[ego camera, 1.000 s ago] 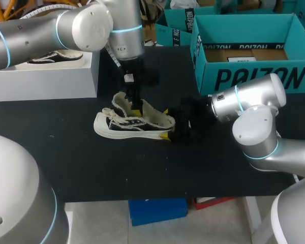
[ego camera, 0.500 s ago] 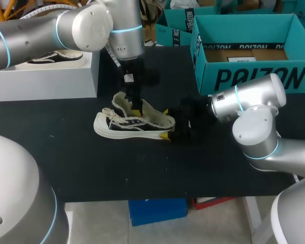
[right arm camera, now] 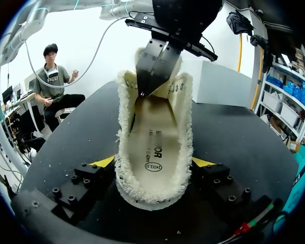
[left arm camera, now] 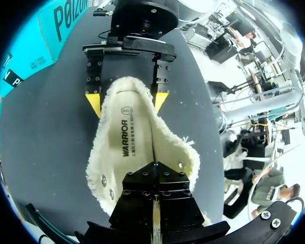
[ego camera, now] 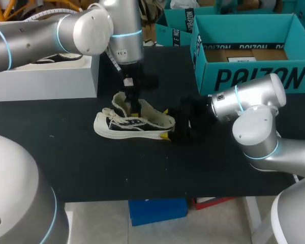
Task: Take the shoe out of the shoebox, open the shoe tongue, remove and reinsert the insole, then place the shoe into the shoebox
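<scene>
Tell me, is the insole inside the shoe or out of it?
Inside. Both wrist views show the insole lying in the shoe, between its fleecy walls.

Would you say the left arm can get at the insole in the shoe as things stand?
Probably yes. The shoe is spread wide open, nothing lies across the insole, and the left gripper is down inside the opening. The right gripper clamps the heel from both sides, which should steady it.

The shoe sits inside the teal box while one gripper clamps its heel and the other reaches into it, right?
No: the head view shows the shoe lying on the black table, outside the teal box. Otherwise yes: the right gripper clamps its heel and the left gripper reaches into it.
</scene>
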Controlling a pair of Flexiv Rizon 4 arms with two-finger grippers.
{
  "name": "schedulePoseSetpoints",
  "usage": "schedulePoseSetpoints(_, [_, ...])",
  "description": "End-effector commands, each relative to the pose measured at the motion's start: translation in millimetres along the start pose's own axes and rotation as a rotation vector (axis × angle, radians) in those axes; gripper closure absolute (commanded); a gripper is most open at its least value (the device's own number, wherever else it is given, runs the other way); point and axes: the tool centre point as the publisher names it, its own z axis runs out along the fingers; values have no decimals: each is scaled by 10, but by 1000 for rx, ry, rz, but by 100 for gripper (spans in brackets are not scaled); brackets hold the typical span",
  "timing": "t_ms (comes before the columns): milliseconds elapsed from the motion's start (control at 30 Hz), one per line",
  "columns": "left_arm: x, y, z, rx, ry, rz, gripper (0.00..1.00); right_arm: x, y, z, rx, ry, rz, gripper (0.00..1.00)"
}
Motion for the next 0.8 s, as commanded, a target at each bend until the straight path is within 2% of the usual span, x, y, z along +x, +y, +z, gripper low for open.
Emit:
schedulePoseSetpoints(33, [-44,9,86,6,13,0,100,-7,-19,34,2,-1,1,100])
schedulePoseSetpoints(533, [45,-1,365,20,68,11,100,-7,-19,34,2,-1,1,100])
schedulePoseSetpoints(800, [72,-22,461,-9,39,-9,100,-7,-19,34,2,-1,1,100])
